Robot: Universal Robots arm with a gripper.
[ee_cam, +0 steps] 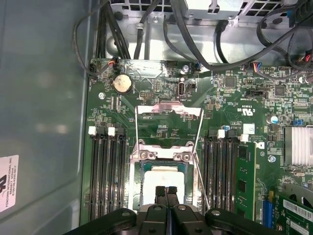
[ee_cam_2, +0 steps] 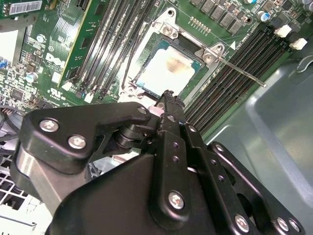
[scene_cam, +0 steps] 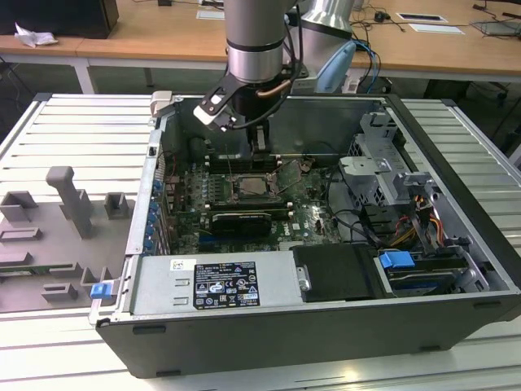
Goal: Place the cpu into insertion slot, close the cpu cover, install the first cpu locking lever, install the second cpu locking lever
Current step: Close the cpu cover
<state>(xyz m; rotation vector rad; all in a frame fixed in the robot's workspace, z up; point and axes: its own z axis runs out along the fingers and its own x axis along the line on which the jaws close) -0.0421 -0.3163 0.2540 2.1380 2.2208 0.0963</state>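
The cpu (ee_cam: 161, 177) (ee_cam_2: 166, 73) lies flat in the insertion slot (ee_cam_2: 208, 55), pale face up, on the green board. My gripper (ee_cam: 166, 190) (ee_cam_2: 167, 95) hangs just above the cpu's near edge, fingers shut together with nothing between them. The cpu cover (ee_cam: 168, 108) stands raised off the slot on its hinge, and the board shows through its window. A thin metal locking lever (ee_cam_2: 242, 72) (ee_cam: 201, 186) sticks out loose beside the slot. In the exterior view the gripper (scene_cam: 259, 142) reaches down into the open computer case over the slot (scene_cam: 248, 190).
Long black memory slots (ee_cam: 105, 171) (ee_cam: 222, 171) flank the socket. Black cables (ee_cam: 195, 29) run along the board's far edge. The grey case wall (ee_cam: 44, 98) is close by. A drive cage (scene_cam: 383, 163) and a grey fixture (scene_cam: 69, 204) sit to either side.
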